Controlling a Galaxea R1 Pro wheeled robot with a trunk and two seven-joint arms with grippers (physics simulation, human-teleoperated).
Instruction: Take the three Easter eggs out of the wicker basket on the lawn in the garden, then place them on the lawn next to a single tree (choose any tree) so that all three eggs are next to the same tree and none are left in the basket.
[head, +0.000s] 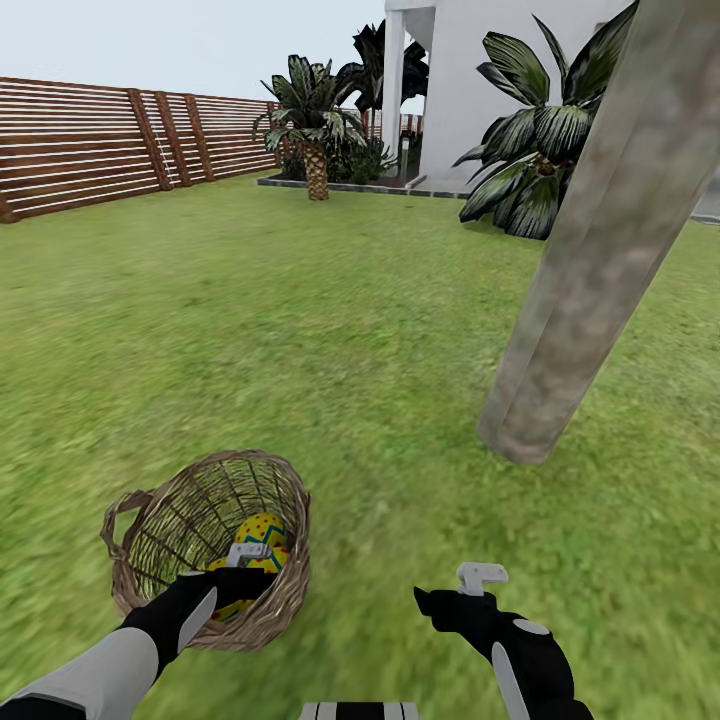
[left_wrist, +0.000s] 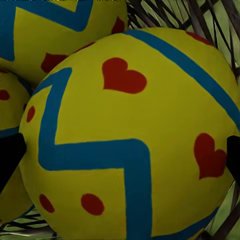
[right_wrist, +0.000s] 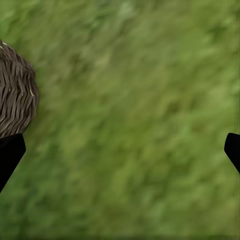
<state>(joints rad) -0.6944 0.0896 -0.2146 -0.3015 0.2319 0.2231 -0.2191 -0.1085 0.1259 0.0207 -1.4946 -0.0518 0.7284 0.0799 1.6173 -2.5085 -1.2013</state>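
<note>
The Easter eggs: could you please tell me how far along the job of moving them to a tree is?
Nothing looks done: no egg lies on the lawn by the tree. In hand: the left gripper reaches into the wicker basket, fingertips either side of one of the Easter eggs, others beside it. The right gripper is open over grass. All the eggs seen are left to carry.

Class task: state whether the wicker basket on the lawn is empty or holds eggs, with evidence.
Not empty. The wicker basket holds Easter eggs; the left wrist view shows three together, wicker behind them.
</note>
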